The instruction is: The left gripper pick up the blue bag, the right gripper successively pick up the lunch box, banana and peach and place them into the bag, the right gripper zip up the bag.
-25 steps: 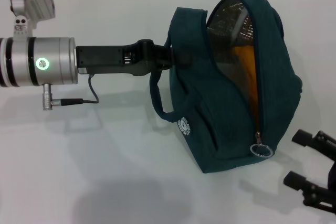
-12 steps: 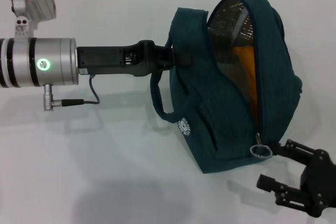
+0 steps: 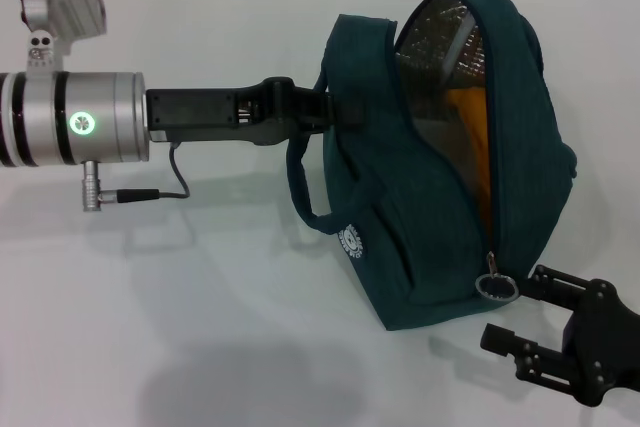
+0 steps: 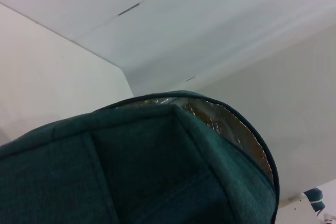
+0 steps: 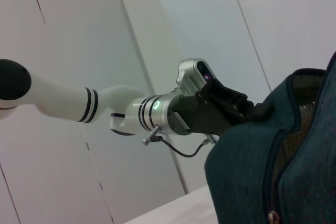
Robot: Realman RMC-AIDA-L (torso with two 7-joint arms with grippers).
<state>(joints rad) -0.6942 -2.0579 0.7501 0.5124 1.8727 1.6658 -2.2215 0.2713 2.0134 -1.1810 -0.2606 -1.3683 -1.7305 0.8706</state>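
Banana (image 3: 470, 137) half hidden inside bag (image 3: 430, 247); lunch box unseen.

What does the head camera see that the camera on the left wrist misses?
Only the head view shows the open right gripper beside the zipper ring, the left gripper at the bag's edge, and something orange inside. The left wrist view shows the wall panels behind. Both show the blue bag with its silver lining.
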